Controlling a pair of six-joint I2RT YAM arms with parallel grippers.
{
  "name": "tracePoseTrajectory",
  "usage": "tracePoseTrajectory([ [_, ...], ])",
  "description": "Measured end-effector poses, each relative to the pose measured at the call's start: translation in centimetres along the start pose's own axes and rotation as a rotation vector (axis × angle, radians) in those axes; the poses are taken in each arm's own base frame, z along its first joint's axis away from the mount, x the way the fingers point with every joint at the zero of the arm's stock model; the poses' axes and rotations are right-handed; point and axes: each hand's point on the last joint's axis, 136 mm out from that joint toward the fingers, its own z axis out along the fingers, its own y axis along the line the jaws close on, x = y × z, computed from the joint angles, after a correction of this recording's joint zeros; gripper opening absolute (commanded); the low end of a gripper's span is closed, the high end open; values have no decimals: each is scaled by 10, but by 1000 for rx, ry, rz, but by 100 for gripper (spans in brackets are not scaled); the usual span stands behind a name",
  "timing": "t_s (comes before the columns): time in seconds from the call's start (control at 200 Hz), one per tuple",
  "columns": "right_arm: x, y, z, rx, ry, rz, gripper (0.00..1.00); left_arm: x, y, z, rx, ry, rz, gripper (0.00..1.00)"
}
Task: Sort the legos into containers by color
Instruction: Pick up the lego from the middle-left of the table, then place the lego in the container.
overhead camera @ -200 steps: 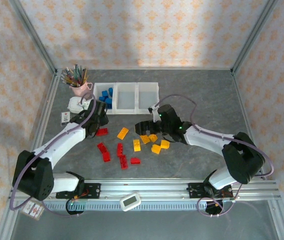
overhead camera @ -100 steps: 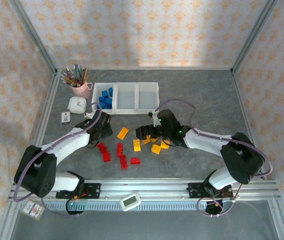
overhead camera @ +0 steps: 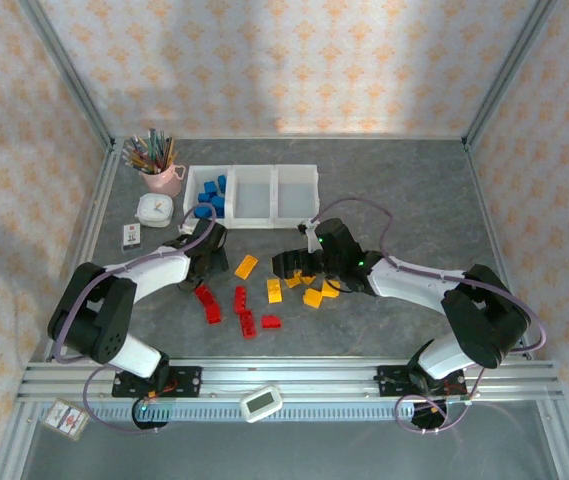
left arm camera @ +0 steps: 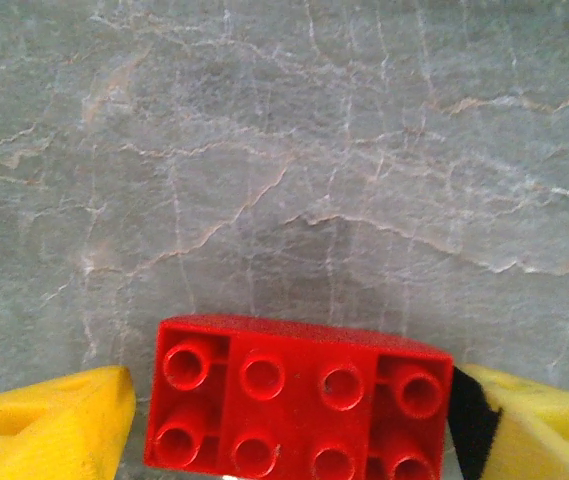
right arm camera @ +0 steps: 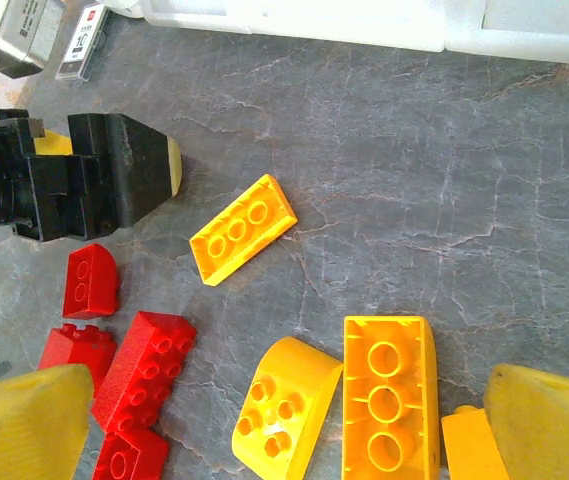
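Left wrist view: left claw [left arm camera: 294, 425] straddles a studded oblong red brick [left arm camera: 299, 395]; right claw [right arm camera: 289, 415] spread wide.

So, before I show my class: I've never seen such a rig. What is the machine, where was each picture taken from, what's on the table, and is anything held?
These are two robot arms bolted at the near edge of a table. One picture looks down from above; the other two come from cameras on the wrists, their yellow fingers in the bottom corners. Loose on the table lie red bricks and yellow-orange bricks; blue bricks sit in the left of three white bins. The left gripper straddles a red brick; it isn't gripping it yet. The right gripper is open above yellow-orange bricks, holding nothing.
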Motion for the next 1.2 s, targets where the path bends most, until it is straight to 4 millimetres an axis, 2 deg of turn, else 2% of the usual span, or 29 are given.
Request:
tracePoseTrajectory([
  [0.28,0,0,0,0,0,0,100,-4,-3,5,11,-5,-4,64],
  [0.465,0,0,0,1,0,-1,100,-4,-4,3,20,-4,-6,62],
  [0.566,-1,-1,0,4,-2,-4,100,-7,-3,-5,29,-13,-13,61],
  [0.671,-3,-2,-2,15,-7,-1,100,-18,-6,-21,51,-41,-29,61],
  [0.776,-13,-9,-7,32,-25,15,100,-35,-18,-44,97,-92,-48,61],
  [0.926,-38,-27,-18,67,-79,52,100,-62,-47,-84,191,-171,-68,59],
  [1.041,-50,-42,-24,95,-108,82,100,-85,-70,-108,250,-225,-86,59],
  [1.196,-55,-55,-29,117,-125,120,100,-116,-104,-122,296,-265,-99,59],
])
